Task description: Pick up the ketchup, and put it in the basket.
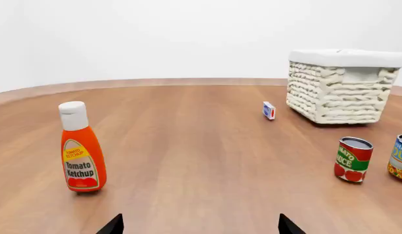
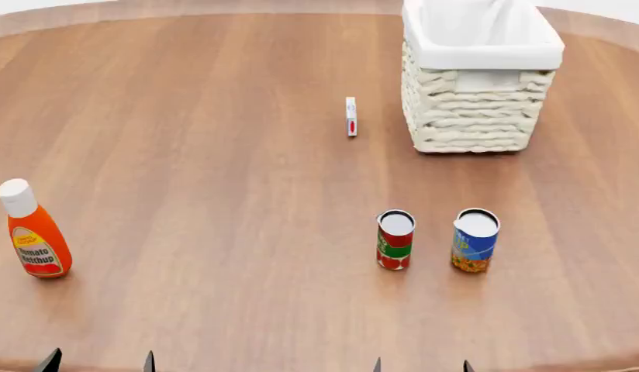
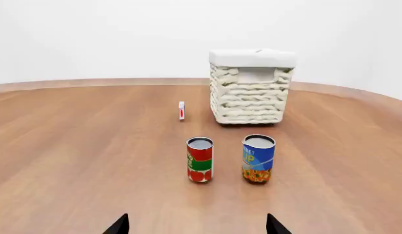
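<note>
Fingertips alone show of each arm, low at the near table edge: the left gripper (image 2: 99, 361) and right gripper (image 2: 421, 364) both stand with fingers apart, empty, aimed forward over the wooden table (image 2: 216, 155). The ketchup (image 2: 32, 232) stands upright, long axis vertical, white cap up, label toward the robot, ahead of the left fingers and just outside them. The basket (image 2: 474, 116) sits far ahead of the right fingers, beyond a red-green can (image 2: 394, 240) and blue can (image 2: 474, 240).

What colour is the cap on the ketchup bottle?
White: a tall white cap on the orange-red plastic ketchup squeeze bottle, clearest in the left wrist view.
</note>
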`<state>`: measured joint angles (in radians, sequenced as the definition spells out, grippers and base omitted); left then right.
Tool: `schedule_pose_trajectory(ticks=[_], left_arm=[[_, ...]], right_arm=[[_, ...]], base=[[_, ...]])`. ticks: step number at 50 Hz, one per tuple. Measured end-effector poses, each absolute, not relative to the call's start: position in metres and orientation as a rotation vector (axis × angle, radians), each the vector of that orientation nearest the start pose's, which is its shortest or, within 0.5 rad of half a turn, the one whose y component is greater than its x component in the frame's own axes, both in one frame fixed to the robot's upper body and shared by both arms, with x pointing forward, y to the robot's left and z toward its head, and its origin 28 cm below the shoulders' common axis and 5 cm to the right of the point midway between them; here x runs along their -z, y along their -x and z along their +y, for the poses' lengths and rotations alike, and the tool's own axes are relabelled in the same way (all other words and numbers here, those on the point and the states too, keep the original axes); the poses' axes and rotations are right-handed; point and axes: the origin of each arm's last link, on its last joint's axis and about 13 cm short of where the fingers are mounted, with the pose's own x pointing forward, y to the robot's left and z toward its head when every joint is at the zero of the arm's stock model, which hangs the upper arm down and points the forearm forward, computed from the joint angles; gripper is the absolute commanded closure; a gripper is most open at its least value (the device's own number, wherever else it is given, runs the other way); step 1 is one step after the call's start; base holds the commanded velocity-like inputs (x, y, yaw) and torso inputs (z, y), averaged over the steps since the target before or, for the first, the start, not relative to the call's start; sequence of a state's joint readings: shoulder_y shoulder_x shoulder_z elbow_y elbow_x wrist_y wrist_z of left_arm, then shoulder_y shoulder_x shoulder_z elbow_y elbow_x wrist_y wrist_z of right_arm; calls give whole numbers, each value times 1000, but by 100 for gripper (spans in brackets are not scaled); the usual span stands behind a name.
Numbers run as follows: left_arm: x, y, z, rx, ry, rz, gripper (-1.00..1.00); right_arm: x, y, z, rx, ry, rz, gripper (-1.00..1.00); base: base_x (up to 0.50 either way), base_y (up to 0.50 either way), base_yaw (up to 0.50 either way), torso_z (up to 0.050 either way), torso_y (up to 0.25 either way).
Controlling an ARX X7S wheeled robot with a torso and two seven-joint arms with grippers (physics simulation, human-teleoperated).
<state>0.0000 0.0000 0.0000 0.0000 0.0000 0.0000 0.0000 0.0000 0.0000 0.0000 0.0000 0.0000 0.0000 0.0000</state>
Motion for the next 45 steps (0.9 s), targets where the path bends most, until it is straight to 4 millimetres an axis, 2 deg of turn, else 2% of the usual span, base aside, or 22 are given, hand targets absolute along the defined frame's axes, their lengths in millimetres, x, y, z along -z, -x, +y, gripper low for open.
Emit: schedule_pose_trajectory(ticks=[27,45], left_arm=[[-11,-213,206,-14,-16,29,-100],[-49,-203,207,-45,-16,-126,-100]], right_arm=[[-18,-211,-101,31,15,13,-100],[-55,-202,-101,75,92,-131,-100]], base=[[0,0,0,0,0],[0,0,0,0,0]])
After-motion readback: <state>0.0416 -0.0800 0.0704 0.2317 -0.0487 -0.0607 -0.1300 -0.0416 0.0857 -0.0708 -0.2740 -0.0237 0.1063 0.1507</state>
